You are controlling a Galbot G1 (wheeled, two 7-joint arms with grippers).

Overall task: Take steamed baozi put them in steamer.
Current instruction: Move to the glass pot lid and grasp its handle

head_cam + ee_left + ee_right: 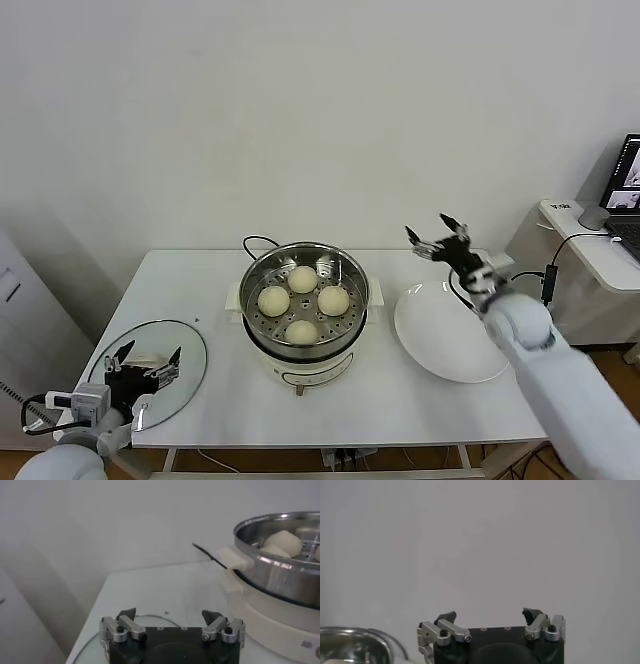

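Several steamed baozi [302, 279] lie inside the steamer [304, 262], a shiny steel pot on a white base at the table's middle. Two of the baozi [283, 542] show over the steamer's rim [270, 560] in the left wrist view. My right gripper [438, 237] is open and empty, raised above the far edge of the white plate [450, 332], right of the steamer. In its wrist view it [490, 615] faces the bare wall. My left gripper [148, 357] is open and empty, well above the glass lid [190, 352] at the table's front left; it also shows in the left wrist view [170, 616].
A black cord [258, 241] runs behind the steamer. The white table [400, 400] ends close in front of the plate and lid. A side desk with a laptop [625, 185] stands at the far right.
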